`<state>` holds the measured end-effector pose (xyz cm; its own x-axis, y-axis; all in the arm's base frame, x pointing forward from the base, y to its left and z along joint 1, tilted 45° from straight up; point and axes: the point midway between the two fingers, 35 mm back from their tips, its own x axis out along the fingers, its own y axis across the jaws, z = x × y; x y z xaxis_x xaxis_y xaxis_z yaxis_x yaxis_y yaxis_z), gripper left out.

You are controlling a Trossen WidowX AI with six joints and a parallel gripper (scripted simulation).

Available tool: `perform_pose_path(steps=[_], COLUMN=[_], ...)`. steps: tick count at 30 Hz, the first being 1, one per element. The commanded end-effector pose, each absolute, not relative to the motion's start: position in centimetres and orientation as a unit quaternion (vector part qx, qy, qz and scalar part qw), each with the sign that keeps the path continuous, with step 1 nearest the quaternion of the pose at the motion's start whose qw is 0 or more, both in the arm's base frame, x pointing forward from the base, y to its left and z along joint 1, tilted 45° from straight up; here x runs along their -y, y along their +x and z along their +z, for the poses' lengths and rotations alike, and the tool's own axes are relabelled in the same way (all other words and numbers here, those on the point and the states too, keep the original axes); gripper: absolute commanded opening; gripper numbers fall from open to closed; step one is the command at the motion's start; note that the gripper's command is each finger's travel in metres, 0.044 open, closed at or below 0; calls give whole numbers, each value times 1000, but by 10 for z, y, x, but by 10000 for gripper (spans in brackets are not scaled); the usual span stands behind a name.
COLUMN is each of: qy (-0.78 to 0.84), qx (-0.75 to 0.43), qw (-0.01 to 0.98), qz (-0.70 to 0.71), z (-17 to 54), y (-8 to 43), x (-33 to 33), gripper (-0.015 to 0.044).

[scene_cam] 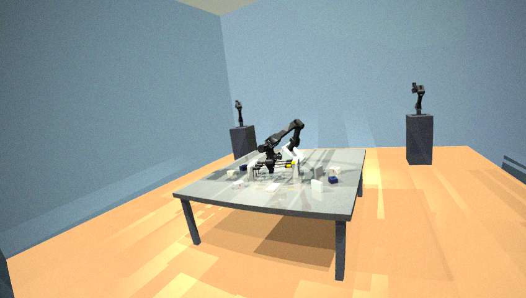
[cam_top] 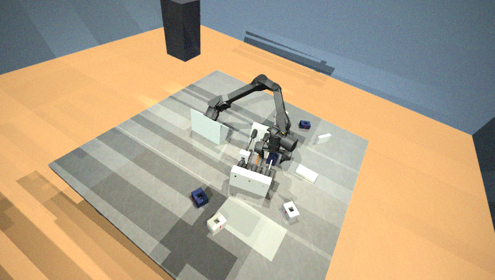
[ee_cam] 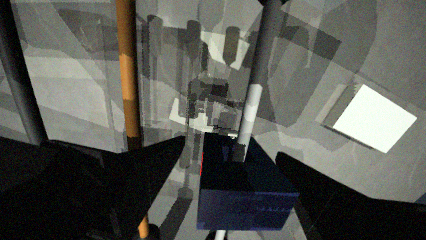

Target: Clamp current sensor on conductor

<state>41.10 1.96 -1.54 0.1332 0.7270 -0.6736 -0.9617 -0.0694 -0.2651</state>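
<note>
A dark blue sensor sits around the white conductor between the end blocks. The conductor passes through it. Its halves look together in the wrist view, but the latch cannot be made out. A red mark shows on its left side; the arrow's direction and the LOAD marker cannot be read. My gripper is open, with a finger on each side of the sensor and a gap beside both. An orange conductor and a dark conductor run to the left.
The front end block and the back end block bound the conductors. A pale upright panel stands near the arm base. A white slab lies to the right. Several blue and white blocks with holes stand around.
</note>
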Motion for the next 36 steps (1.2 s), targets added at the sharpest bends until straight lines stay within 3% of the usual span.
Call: perform_pose_path(steps=[1, 10, 36], qy=[-361, -354, -354], qx=[-168, -188, -188], qw=[657, 627, 627], qz=[640, 668, 668], z=[-7, 54, 56], y=[415, 412, 412], x=[-7, 61, 63], gripper=[440, 440, 440])
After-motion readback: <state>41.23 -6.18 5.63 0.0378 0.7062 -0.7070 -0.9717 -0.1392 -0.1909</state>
